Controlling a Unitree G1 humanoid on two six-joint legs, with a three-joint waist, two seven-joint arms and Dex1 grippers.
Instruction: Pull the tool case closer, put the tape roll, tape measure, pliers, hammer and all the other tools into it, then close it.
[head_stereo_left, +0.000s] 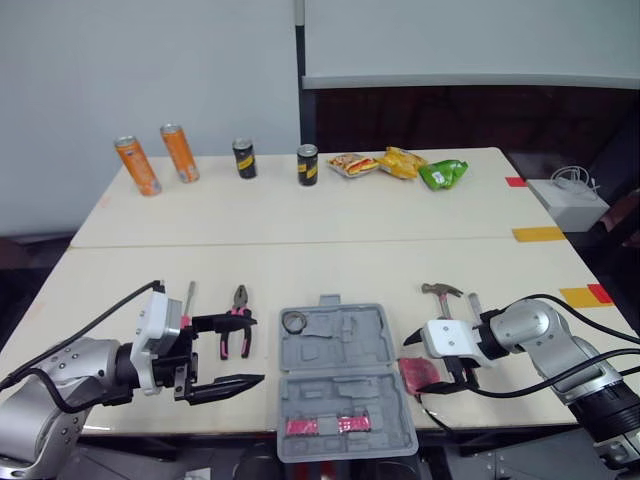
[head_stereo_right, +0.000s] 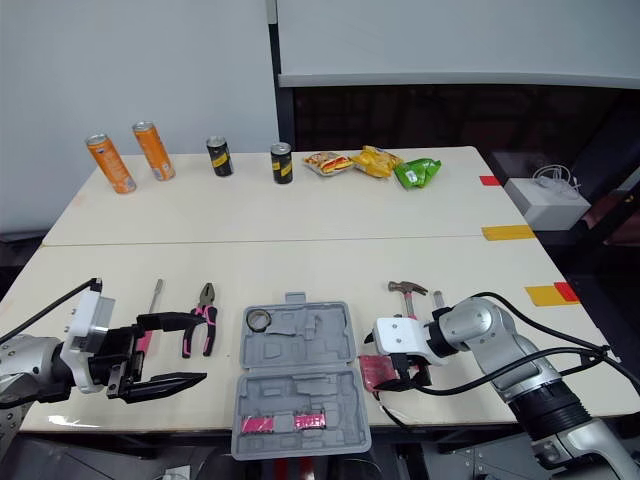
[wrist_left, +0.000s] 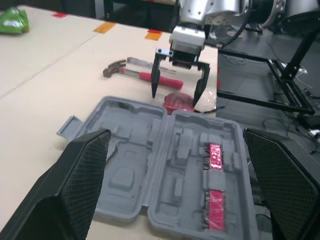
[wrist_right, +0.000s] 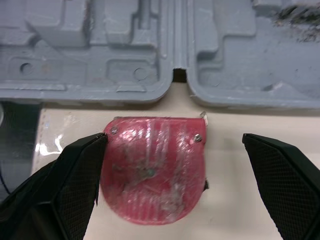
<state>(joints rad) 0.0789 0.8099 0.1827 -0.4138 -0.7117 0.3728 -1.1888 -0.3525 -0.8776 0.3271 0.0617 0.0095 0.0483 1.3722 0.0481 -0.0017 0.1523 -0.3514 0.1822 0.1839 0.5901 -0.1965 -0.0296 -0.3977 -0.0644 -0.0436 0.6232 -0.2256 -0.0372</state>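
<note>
Tool case (head_stereo_left: 345, 345), open on tabletop (head_stereo_left: 300, 265). Right gripper (head_stereo_left: 428, 362) — wide, straddling red tape measure (wrist_right: 152, 170) beside case. Left gripper (head_stereo_left: 255, 350) — wide, empty, near pliers (head_stereo_left: 238, 330).

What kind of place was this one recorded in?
Probably an indoor lab or test room, not a real workshop: two plain tables pushed together by a bare wall, coloured tape marks stuck on them, and drink cans and snack packets lined up like props behind the open tool case.

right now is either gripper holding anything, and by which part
Nothing is held. The right gripper is open astride the red tape measure, not shut on it; the left gripper is open and empty.
</note>
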